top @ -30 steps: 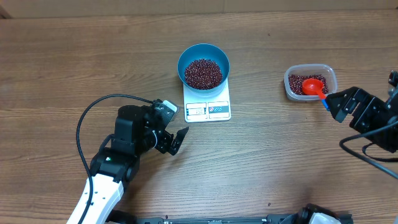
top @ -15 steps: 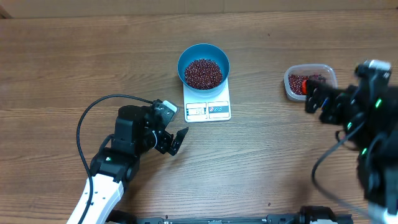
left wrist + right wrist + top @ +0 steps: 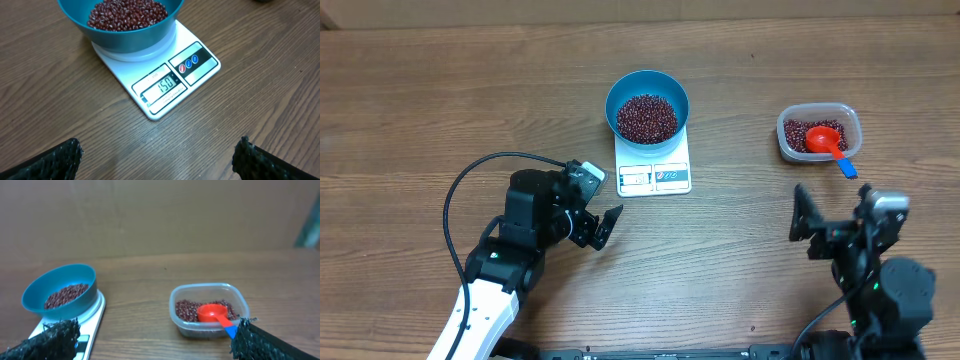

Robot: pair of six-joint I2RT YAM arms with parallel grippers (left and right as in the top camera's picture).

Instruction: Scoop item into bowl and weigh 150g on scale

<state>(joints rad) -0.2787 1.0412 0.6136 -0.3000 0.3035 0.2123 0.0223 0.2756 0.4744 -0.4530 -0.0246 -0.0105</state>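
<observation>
The light blue bowl (image 3: 647, 92) stands on the white scale (image 3: 654, 174), holding a heap of dark red beans (image 3: 647, 118). In the left wrist view the scale (image 3: 165, 80) shows 150 below the bowl (image 3: 120, 35) of beans (image 3: 127, 12). My left gripper (image 3: 598, 225) is held open above the wood, left of and nearer than the scale; its fingertips (image 3: 55, 162) hold nothing. My right gripper (image 3: 835, 225) is open and empty, nearer than the tub. In its own view, bowl (image 3: 60, 280) and scale (image 3: 95, 315) lie at the left beyond its fingertips (image 3: 270, 342).
A clear plastic tub (image 3: 818, 132) at the right holds more beans and a red scoop (image 3: 825, 138) whose blue-tipped handle sticks out over the near rim. The tub (image 3: 210, 311) and scoop (image 3: 212, 313) also show in the right wrist view. A black cable loops beside the left arm.
My right arm has drawn back from the tub toward the near table edge, leaving the red scoop lying in the tub. The left arm, bowl and scale are unmoved.
</observation>
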